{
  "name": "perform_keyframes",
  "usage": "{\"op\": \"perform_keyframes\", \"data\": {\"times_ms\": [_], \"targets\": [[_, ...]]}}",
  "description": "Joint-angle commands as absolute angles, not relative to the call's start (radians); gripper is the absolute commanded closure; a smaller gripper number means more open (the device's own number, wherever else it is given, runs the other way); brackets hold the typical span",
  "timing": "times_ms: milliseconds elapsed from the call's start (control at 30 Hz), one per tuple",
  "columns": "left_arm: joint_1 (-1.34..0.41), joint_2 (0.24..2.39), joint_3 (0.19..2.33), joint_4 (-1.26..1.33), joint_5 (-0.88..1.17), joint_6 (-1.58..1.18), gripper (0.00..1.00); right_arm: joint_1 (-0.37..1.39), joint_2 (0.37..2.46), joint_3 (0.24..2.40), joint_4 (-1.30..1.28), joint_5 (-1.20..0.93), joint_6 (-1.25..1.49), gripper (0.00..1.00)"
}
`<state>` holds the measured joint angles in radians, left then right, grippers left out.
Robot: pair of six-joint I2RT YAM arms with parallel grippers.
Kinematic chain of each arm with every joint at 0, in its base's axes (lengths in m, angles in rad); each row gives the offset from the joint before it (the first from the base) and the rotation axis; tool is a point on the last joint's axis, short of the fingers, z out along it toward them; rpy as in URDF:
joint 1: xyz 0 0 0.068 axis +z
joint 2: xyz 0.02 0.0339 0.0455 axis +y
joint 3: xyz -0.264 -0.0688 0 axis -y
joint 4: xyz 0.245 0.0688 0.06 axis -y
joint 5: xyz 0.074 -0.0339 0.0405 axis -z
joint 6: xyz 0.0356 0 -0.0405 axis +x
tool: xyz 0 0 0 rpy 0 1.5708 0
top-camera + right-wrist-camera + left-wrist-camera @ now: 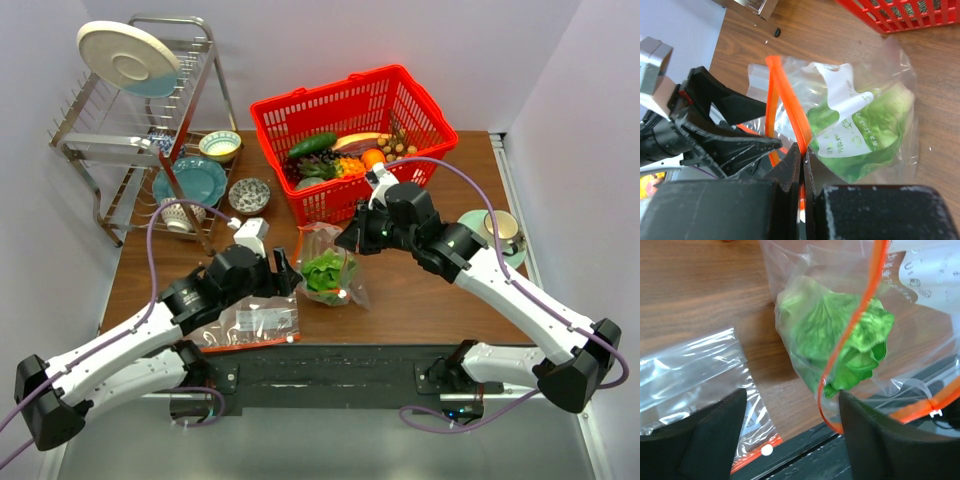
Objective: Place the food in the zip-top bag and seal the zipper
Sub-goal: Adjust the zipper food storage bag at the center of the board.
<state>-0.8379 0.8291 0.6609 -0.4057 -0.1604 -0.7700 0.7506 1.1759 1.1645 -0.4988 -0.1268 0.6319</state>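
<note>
Holding one napa cabbage (325,272), one zip-top bag (318,238) lies mid-table (430,300), before one red basket (350,100). Right gripper (802,155) pinched tight on its zipper (785,95). Left gripper (792,435) fingers apart at the bag mouth. One cucumber (312,144) in basket. One second bag (255,325) flat at near edge. Bags: two.

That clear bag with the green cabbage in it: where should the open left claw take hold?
Probably the zipper, on the loose stretch curving down just ahead of the left gripper, away from where the right gripper pinches it. Come straight in at the mouth of the zip-top bag, one finger either side: the strip is a thin raised band, while the cabbage bulges behind.
</note>
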Motion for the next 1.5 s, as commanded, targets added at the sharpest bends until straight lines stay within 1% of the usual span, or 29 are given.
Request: {"op": "perform_keyframes", "data": {"times_ms": [0, 33, 67, 100, 200, 300, 333, 367, 400, 433, 533, 567, 600, 733, 900, 1033, 1100, 1133, 1167, 1267, 1367, 1467], "targets": [[-0.833, 0.853, 0.655, -0.296, -0.178, -0.816, 0.37, 0.750, 1.163, 1.172, -0.440, -0.143, 0.643, 1.00], [-0.830, 0.853, 0.649, -0.285, -0.169, -0.818, 0.42, 0.749, 1.164, 1.173, -0.446, -0.146, 0.640, 1.00], [-0.830, 0.851, 0.637, -0.272, -0.163, -0.822, 0.52, 0.749, 1.166, 1.173, -0.448, -0.144, 0.638, 1.00], [-0.831, 0.851, 0.632, -0.243, -0.157, -0.825, 0.57, 0.750, 1.164, 1.172, -0.448, -0.143, 0.637, 1.00], [-0.831, 0.870, 0.623, -0.204, -0.126, -0.828, 0.59, 0.750, 1.163, 1.164, -0.451, -0.140, 0.634, 1.00], [-0.830, 0.896, 0.620, -0.175, -0.100, -0.836, 0.66, 0.749, 1.163, 1.161, -0.454, -0.133, 0.630, 1.00], [-0.830, 0.900, 0.617, -0.163, -0.078, -0.838, 0.70, 0.750, 1.164, 1.163, -0.459, -0.133, 0.627, 1.00], [-0.831, 0.900, 0.612, -0.149, -0.071, -0.828, 0.87, 0.750, 1.164, 1.163, -0.459, -0.132, 0.624, 1.00], [-0.830, 0.900, 0.618, -0.152, -0.069, -0.813, 0.97, 0.750, 1.167, 1.163, -0.460, -0.130, 0.623, 1.00], [-0.827, 0.899, 0.633, -0.182, -0.110, -0.796, 1.00, 0.749, 1.167, 1.166, -0.465, -0.129, 0.618, 1.00], [-0.790, 0.900, 0.770, -0.368, -0.198, -0.691, 1.00, 0.750, 1.187, 1.198, -0.495, -0.130, 0.582, 1.00], [-0.778, 0.908, 0.858, -0.412, -0.204, -0.636, 1.00, 0.750, 1.195, 1.224, -0.506, -0.133, 0.569, 1.00], [-0.761, 0.916, 0.906, -0.511, -0.215, -0.615, 1.00, 0.750, 1.215, 1.239, -0.515, -0.140, 0.558, 1.00], [-0.755, 0.933, 1.130, -0.679, -0.305, -0.560, 1.00, 0.749, 1.287, 1.292, -0.514, -0.239, 0.529, 1.00], [-0.753, 0.936, 1.235, -0.765, -0.316, -0.471, 1.00, 0.749, 1.374, 1.304, -0.460, -0.330, 0.551, 1.00], [-0.753, 0.943, 1.194, -0.772, -0.333, -0.454, 1.00, 0.749, 1.455, 1.313, -0.436, -0.365, 0.558, 0.99], [-0.753, 0.945, 1.161, -0.753, -0.336, -0.459, 1.00, 0.749, 1.476, 1.319, -0.436, -0.371, 0.554, 0.87], [-0.753, 0.946, 1.129, -0.746, -0.334, -0.460, 1.00, 0.750, 1.485, 1.321, -0.440, -0.368, 0.546, 0.82], [-0.753, 0.946, 1.112, -0.736, -0.334, -0.462, 1.00, 0.750, 1.488, 1.322, -0.442, -0.364, 0.543, 0.75], [-0.752, 0.959, 1.059, -0.684, -0.321, -0.460, 1.00, 0.749, 1.470, 1.331, -0.459, -0.305, 0.522, 0.63], [-0.753, 0.965, 1.006, -0.622, -0.273, -0.448, 1.00, 0.750, 1.459, 1.388, -0.505, -0.224, 0.474, 0.55], [-0.753, 0.971, 0.968, -0.571, -0.233, -0.443, 1.00, 0.747, 1.469, 1.475, -0.564, -0.141, 0.419, 0.54]]}}
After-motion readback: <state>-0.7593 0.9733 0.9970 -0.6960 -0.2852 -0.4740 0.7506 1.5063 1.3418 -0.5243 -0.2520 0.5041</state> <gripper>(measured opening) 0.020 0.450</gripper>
